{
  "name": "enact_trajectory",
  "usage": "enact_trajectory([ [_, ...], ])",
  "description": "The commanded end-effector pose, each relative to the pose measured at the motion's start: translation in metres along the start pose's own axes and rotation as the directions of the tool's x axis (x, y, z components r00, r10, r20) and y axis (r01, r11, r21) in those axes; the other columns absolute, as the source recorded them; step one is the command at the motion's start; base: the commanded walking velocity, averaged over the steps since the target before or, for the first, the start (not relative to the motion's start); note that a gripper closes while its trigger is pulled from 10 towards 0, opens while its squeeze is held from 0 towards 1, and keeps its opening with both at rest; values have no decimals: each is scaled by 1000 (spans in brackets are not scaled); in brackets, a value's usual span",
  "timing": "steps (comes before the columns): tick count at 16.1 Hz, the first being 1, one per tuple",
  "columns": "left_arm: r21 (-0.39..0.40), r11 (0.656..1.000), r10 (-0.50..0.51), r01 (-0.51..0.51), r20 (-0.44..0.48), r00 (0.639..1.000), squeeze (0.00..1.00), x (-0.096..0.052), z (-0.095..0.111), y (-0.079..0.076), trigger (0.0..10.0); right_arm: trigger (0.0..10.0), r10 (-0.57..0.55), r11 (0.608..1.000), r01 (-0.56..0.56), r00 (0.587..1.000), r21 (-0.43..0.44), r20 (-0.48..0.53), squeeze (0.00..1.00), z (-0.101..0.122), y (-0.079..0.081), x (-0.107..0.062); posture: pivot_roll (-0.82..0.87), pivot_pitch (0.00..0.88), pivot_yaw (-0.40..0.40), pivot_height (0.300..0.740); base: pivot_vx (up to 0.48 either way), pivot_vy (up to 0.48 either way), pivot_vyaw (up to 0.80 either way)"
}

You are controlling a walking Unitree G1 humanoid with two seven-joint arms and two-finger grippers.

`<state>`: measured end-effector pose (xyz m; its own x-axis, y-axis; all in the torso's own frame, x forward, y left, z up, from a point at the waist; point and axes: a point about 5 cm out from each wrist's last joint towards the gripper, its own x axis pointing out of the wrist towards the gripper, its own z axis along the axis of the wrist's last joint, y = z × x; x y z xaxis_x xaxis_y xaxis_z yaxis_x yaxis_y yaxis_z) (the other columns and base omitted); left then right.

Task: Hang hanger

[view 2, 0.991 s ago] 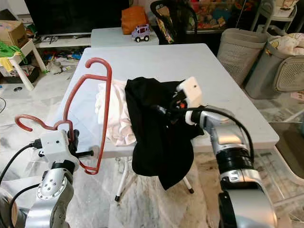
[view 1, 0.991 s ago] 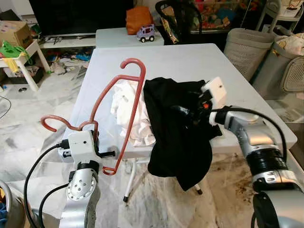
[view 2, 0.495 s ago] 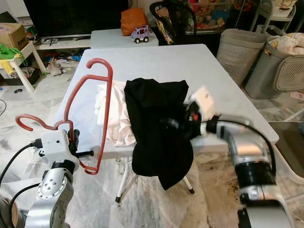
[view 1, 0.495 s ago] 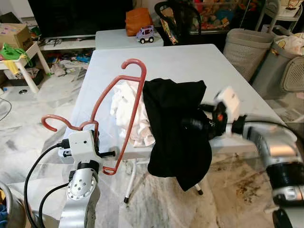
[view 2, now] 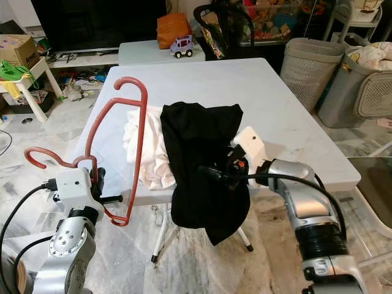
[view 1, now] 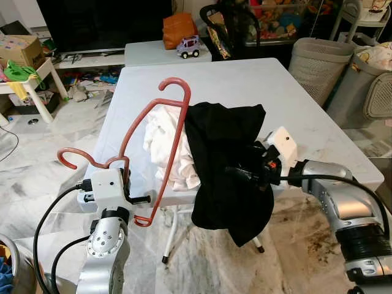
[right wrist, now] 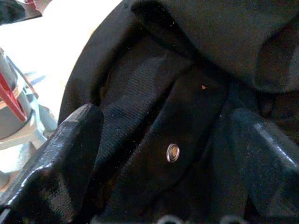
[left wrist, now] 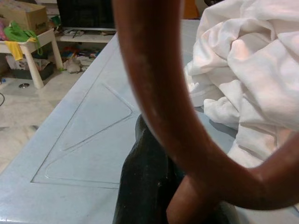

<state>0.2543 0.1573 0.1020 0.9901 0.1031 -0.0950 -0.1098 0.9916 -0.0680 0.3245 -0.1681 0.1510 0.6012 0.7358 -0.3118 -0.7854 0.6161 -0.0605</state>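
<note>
My left gripper [view 1: 124, 177] is shut on a red plastic hanger [view 1: 174, 141], holding it upright in front of the white table's [view 1: 245, 79] near left corner. The hook [view 2: 130, 82] points up, and a second red hook [view 1: 68, 155] juts out to the left by the gripper. In the left wrist view the hanger's bar [left wrist: 154, 93] crosses a black finger [left wrist: 145, 186]. A black garment [view 1: 226, 165] hangs over the table's front edge. My right gripper [view 1: 245, 173] presses into it, open, with black cloth [right wrist: 177, 116] between the fingers [right wrist: 70, 163].
A crumpled white garment [view 1: 165, 144] lies on the table beside the black one. Behind stands a smaller table [view 1: 153, 52] with a toy car [view 1: 190, 43] and an orange bag [view 1: 178, 25]. Laundry baskets [view 1: 315, 61] stand at the right. Clutter lies on the marble floor at the left.
My right gripper has dropped lower toward the table's front edge, swinging out right and back into the black garment. The garment's right side now hangs differently. The left arm and hanger stayed put.
</note>
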Motion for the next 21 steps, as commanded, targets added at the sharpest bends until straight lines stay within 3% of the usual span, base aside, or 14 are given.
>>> enact_trajectory([
  [1,6,1000,-4,4,3,1000,0,2,3,1,10000,10000,-18,999,17,1000,-33,-20,518,-1,5,5,-30,0,52,740,0,0,0],
  [2,6,1000,-4,4,2,1000,0,2,3,1,10000,10000,-35,996,31,998,-78,-49,0,-5,8,10,-30,0,52,740,0,0,0],
  [3,7,1000,-5,5,2,1000,0,1,3,1,10000,10000,-58,990,47,995,-134,-80,0,-8,12,15,-25,0,53,740,0,0,0],
  [4,7,1000,-5,5,2,1000,0,1,3,1,10000,10000,-60,991,49,995,-128,-81,0,-9,13,17,-25,0,53,740,0,0,0],
  [5,8,1000,-5,5,1,1000,0,1,3,1,10000,3412,-73,991,63,993,-120,-88,0,-10,16,22,-25,0,53,740,0,0,0],
  [6,9,1000,-4,4,-1,1000,0,1,2,2,10000,0,-101,988,87,990,-126,-101,0,-12,16,25,-22,0,51,740,0,0,0],
  [10,11,1000,-1,1,-5,1000,0,0,2,2,10000,0,-264,963,254,958,-91,-114,0,-24,10,34,-19,0,50,740,0,0,0],
  [12,12,1000,-5,5,-5,1000,0,1,2,2,10000,0,-363,932,361,927,-29,-99,0,-28,4,37,-18,0,52,740,0,0,0],
  [17,12,1000,-4,4,-5,1000,0,1,2,2,10000,0,-450,890,454,889,47,-85,0,-27,-10,36,-18,0,51,740,0,0,0],
  [21,11,1000,-2,2,-4,1000,0,1,2,1,10000,0,-484,858,486,873,167,-60,0,-14,-18,49,-12,0,46,740,0,0,0],
])
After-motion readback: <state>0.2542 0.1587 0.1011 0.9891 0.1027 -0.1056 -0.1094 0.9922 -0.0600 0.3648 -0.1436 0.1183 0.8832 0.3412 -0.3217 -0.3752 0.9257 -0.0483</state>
